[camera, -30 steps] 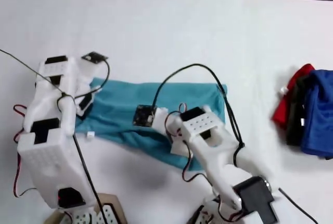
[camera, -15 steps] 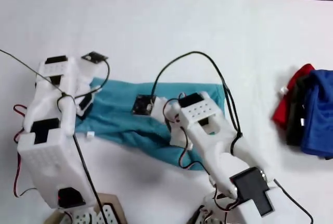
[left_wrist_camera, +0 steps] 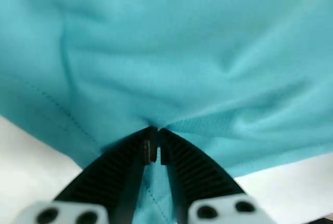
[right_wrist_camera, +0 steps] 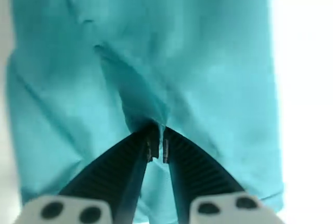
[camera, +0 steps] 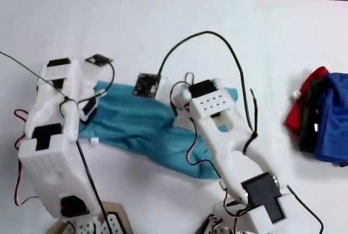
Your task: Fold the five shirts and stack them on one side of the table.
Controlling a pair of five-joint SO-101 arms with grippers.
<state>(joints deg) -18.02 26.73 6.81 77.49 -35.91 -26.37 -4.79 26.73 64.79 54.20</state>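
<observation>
The teal shirt (camera: 136, 128) lies rumpled across the middle of the white table (camera: 163, 32), its left end pinched in the closed left gripper (left_wrist_camera: 155, 141) and a fold near its far right edge pinched in the closed right gripper (right_wrist_camera: 158, 143), while a red, black and blue shirt pile (camera: 321, 117) sits at the table's right side.

You can count four shirts on the one table (camera: 163, 32): one teal shirt (camera: 136, 128), and three piled together, a red shirt (camera: 303, 106), a black shirt (camera: 310, 122) and a blue shirt (camera: 333, 117). You have two arms, the left arm (camera: 51, 136) and the right arm (camera: 223, 133).
</observation>
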